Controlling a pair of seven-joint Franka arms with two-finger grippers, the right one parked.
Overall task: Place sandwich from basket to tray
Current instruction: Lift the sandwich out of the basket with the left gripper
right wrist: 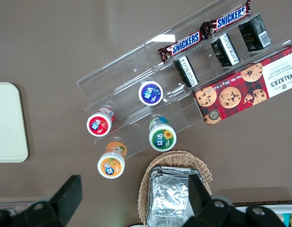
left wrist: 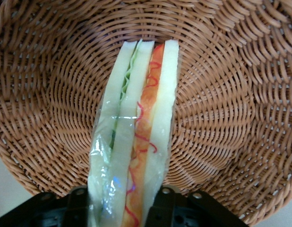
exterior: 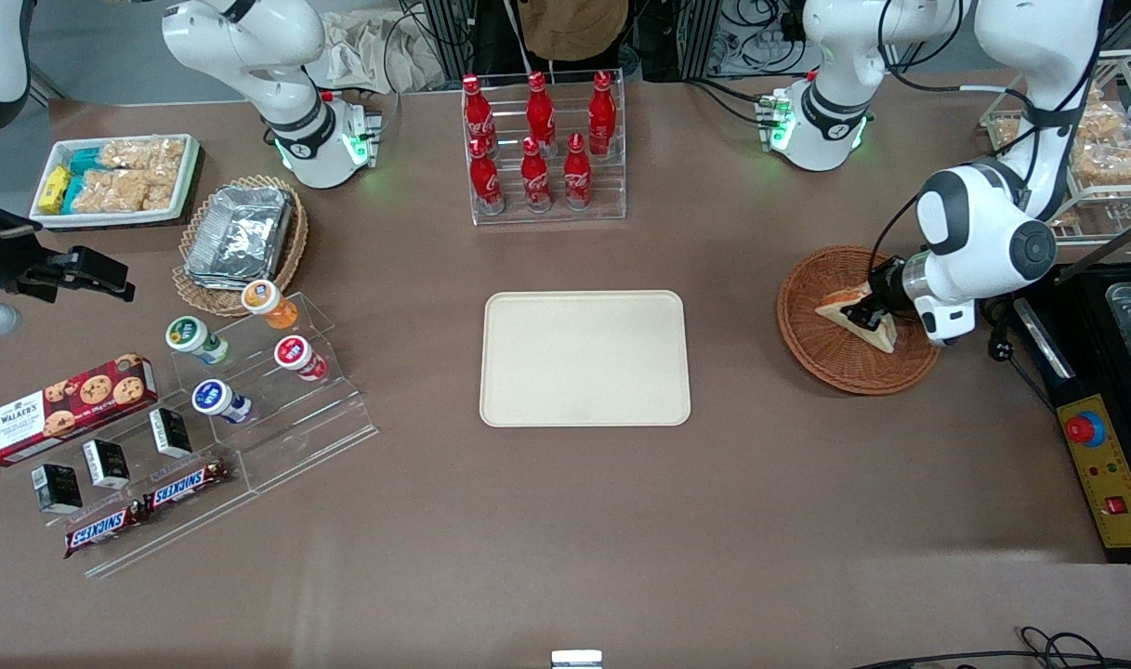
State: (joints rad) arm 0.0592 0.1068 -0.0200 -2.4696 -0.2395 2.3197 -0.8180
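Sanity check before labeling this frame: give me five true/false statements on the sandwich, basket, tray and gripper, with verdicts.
1. The sandwich is in the basket. True.
2. The gripper hangs above the tray. False: it is down in the basket, at the sandwich.
3. The jaws are shut on the sandwich. True: in the left wrist view the wedge sits clamped between them.
4. The tray holds a Snickers bar. False: nothing lies on it.
5. The basket lies toward the parked arm's end of the table. False: it lies toward the working arm's end.
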